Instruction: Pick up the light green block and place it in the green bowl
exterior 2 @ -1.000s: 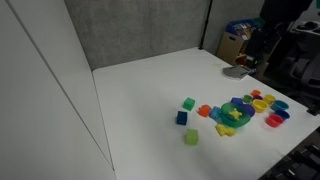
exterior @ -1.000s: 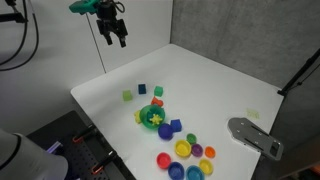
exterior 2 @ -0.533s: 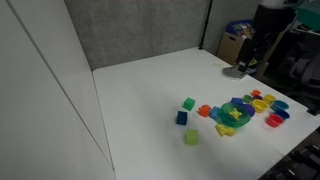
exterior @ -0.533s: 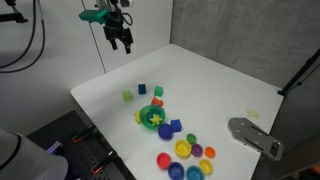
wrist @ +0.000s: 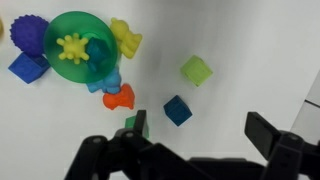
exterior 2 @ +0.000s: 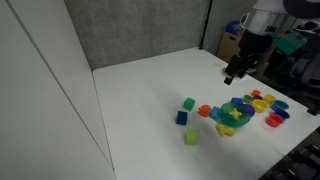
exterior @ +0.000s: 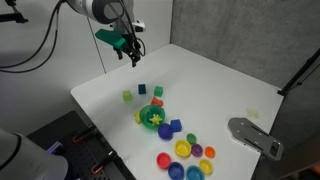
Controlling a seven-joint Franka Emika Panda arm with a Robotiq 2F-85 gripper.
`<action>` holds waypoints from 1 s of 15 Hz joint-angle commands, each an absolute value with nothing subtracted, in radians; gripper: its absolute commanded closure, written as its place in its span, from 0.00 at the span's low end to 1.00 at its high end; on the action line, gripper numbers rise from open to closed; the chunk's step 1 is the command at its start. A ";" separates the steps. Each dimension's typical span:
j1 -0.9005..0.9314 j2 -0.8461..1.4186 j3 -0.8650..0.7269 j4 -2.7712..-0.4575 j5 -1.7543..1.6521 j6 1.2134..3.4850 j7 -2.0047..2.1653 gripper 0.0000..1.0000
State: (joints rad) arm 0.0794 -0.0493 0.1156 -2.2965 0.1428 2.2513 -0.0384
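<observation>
The light green block [wrist: 196, 70] lies alone on the white table; it shows in both exterior views [exterior: 127, 96] [exterior 2: 191, 137]. The green bowl [wrist: 52, 32] holds a yellow star-like shape and is ringed by small toys; it also shows in both exterior views [exterior: 151, 117] [exterior 2: 233, 113]. My gripper [wrist: 203, 130] is open and empty, high above the table [exterior: 132, 52] [exterior 2: 235, 75]. In the wrist view a blue cube [wrist: 178, 110] lies between the fingers, and the light green block is just beyond it. A darker green block [wrist: 131, 124] is partly hidden behind one finger.
An orange piece [wrist: 118, 97], a yellow piece [wrist: 125, 37], a blue block [wrist: 28, 67] and a purple spiky ball [wrist: 30, 32] crowd the bowl. Several small coloured bowls [exterior: 185, 150] sit near the table's corner. A grey plate [exterior: 255, 135] lies at the table edge.
The arm has moved down and over the table toward the blocks. The gripper stays open. No block or bowl has moved.
</observation>
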 commanded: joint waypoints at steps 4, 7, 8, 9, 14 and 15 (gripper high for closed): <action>0.075 0.058 0.093 -2.366 0.260 2.389 -0.360 0.00; 0.063 0.119 0.103 -2.388 0.281 2.437 -0.485 0.00; 0.060 0.141 0.107 -2.395 0.269 2.460 -0.512 0.00; 0.058 0.163 0.109 -2.400 0.251 2.481 -0.526 0.00; 0.048 0.209 0.123 -2.400 0.195 2.514 -0.497 0.00; 0.048 0.216 0.124 -2.400 0.190 2.520 -0.497 0.00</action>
State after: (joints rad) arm 0.0726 0.2155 0.0997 -2.4017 0.1991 2.5218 -0.5042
